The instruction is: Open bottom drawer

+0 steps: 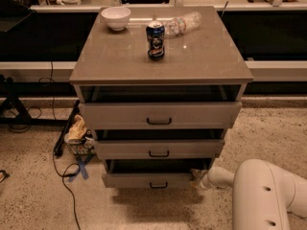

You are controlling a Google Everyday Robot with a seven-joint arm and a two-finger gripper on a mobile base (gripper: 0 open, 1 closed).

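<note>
The grey-taupe cabinet (158,61) has three drawers, each pulled out a little with a dark gap above its front. The bottom drawer (144,179) is the narrowest, lowest front, with a small black bar handle (158,185). My white arm (268,195) comes in from the lower right. My gripper (197,176) is at the right end of the bottom drawer front, close against it. Whether it touches the drawer does not show.
On the cabinet top stand a white bowl (116,17), a blue can (155,40) and a lying plastic bottle (183,23). A small bin with crumpled trash (79,135) and black cables (64,171) lie on the floor at the cabinet's left. Dark shelving runs behind.
</note>
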